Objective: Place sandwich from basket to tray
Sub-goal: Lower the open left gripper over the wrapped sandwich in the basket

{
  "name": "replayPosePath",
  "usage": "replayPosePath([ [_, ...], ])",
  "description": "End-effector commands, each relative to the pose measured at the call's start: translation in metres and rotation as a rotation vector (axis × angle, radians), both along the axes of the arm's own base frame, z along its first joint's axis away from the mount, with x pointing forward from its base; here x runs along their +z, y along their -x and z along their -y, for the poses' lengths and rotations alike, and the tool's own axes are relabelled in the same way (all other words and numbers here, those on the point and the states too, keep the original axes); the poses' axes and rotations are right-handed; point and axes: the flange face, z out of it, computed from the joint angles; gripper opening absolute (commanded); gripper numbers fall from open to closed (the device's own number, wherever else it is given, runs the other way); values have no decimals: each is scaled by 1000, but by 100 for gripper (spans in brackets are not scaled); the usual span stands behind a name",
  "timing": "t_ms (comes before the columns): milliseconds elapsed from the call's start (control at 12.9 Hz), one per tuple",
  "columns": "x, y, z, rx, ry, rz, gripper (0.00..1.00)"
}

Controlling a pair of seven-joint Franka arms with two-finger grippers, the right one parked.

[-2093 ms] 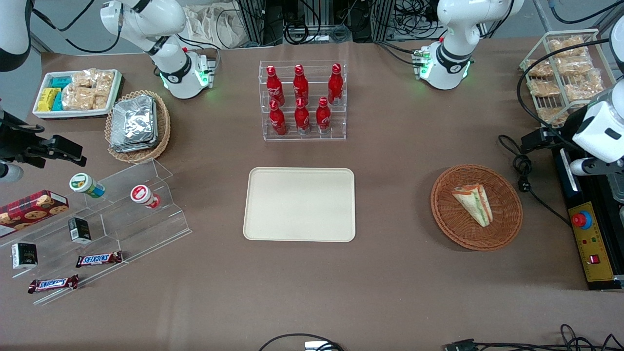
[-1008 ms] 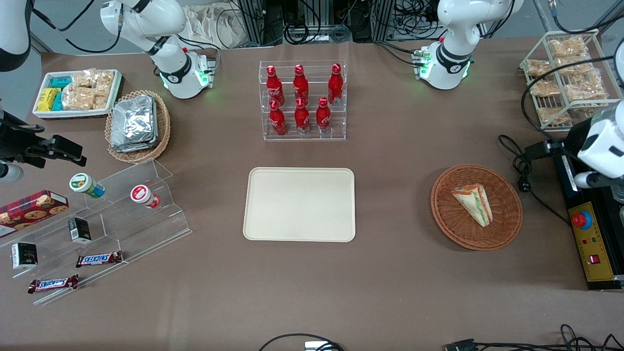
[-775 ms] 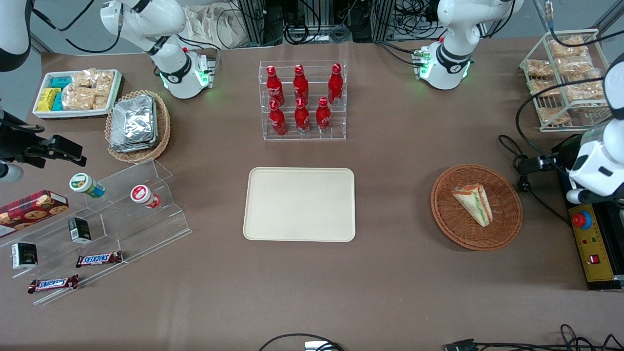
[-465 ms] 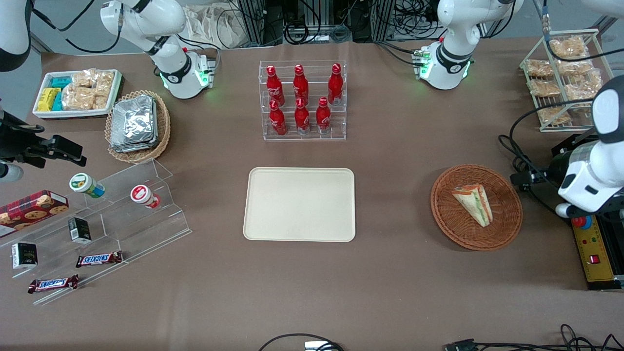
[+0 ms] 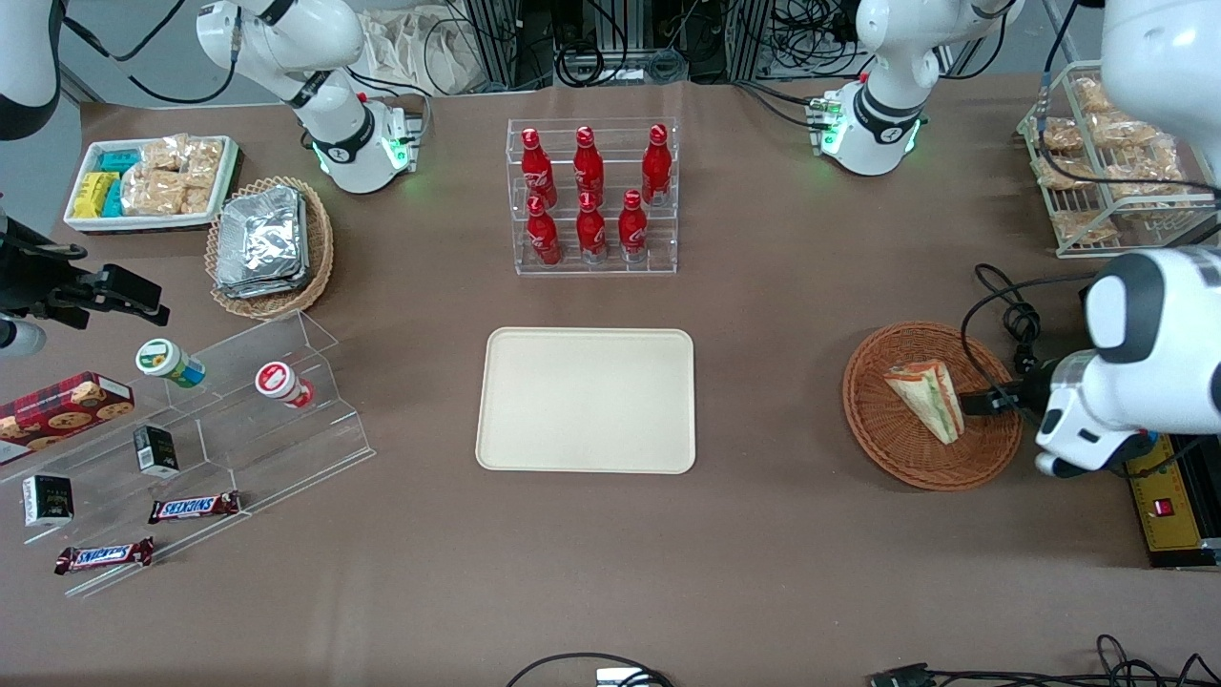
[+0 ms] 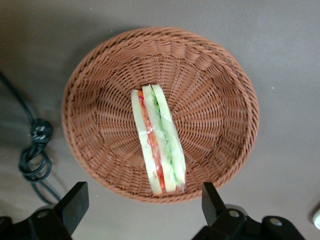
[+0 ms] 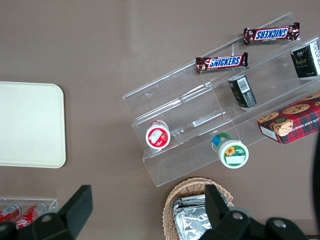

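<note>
Brown tabletop carries the tray (image 5: 586, 400) at centre; at its three o'clock the sandwich (image 5: 926, 399) lies in the basket (image 5: 992, 448). Having come down from higher up, the gripper (image 6: 141, 202) hovers above it, fingers spread, ready to descend.

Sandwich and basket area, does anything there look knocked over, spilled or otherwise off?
Nothing stands out. The sandwich lies intact in the basket, which sits flat on the table. The gripper hangs open above the basket, touching nothing, and the tray is bare.
</note>
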Motion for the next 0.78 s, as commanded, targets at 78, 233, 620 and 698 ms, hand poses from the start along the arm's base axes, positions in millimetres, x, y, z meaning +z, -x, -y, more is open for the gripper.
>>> replayPosePath([
  [78,-44,-9,11,51,-4,0,100],
  [233,-72,-9,20,39,1,-19,100],
  [620,-99,9,18,83,-14,-75,100],
  [698,-102,13,18,84,-15,-86,100],
])
